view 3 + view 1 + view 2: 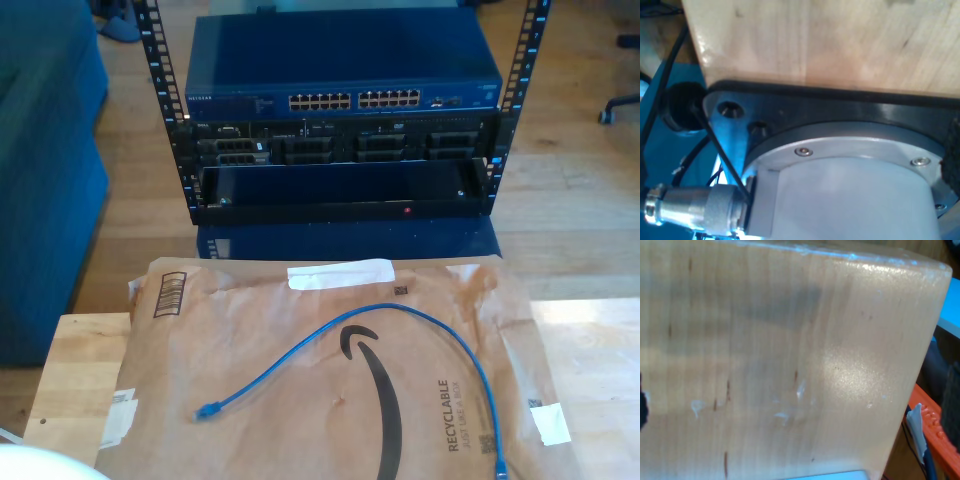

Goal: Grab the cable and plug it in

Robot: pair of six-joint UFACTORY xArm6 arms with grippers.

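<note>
Blue and thin, one cable is seen in the exterior view, lying in a loose arch on a brown paper sheet. Two plugs are counted on it: one rests on the paper toward the exterior view's left, the other near the sheet's lower edge toward the exterior view's right. Nothing is touching the cable.

The paper is creased, printed with a black curved arrow and the word RECYCLABLE, and carries one white label along its far edge. It is spread over a pale wooden table.

Beyond the paper stands one rack with black perforated rails. Held in it are a dark blue switch with two blocks of ports, a black unit with several bays below that, and an open black shelf lowest.

In the first wrist view, a pale wood surface, a black mounting plate and a grey round arm base with one metal connector are seen. Smooth blond wood is seen in the second wrist view. My first gripper and my second gripper are both spread.
</note>
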